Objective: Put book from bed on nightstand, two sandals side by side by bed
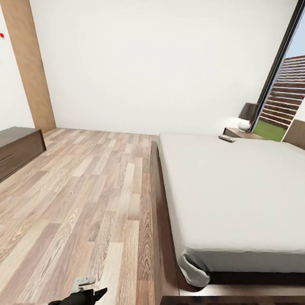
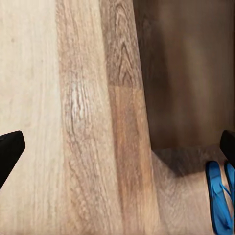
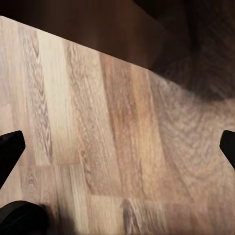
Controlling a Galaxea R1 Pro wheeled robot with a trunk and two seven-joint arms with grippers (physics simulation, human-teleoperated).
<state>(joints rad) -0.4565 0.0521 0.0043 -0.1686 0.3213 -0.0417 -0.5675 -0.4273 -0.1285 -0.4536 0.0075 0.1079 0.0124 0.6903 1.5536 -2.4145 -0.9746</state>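
**A:** Starting at the left of the head view, what's there?

**B:** A long low dark wood drawer cabinet point(image 1: 6, 153) against the left wall, then bare light-brown plank floor point(image 1: 81, 201) running to the far white wall. At the bottom edge a black arm tip, the left claw point(image 1: 91, 296), pokes in over the planks.

**A:** Is that claw spread?

**B:** In the left wrist view its two black fingertips point(image 2: 9, 152) sit at opposite edges of the frame, wide apart, with nothing between them but floor. Near one fingertip lie the bright blue flat flip-flop sandals point(image 2: 219, 200), side by side on the planks, just beside a dark brown wooden surface that I take for the bed frame.

**A:** And further right in the head view?

**B:** The large low bed with a plain white mattress and dark brown platform frame point(image 1: 232, 194). Near its far corner, close to the mattress edge, lies a small thin paperback book point(image 1: 227, 138). Just beyond stands the small dark reddish-brown nightstand point(image 1: 241, 132), carrying a lamp with a dark shade point(image 1: 248, 114).

**A:** The right claw?

**B:** The right wrist view shows the right claw point(image 3: 117, 147) spread as well, black fingertips point(image 3: 10, 149) at either edge, empty, over planks.
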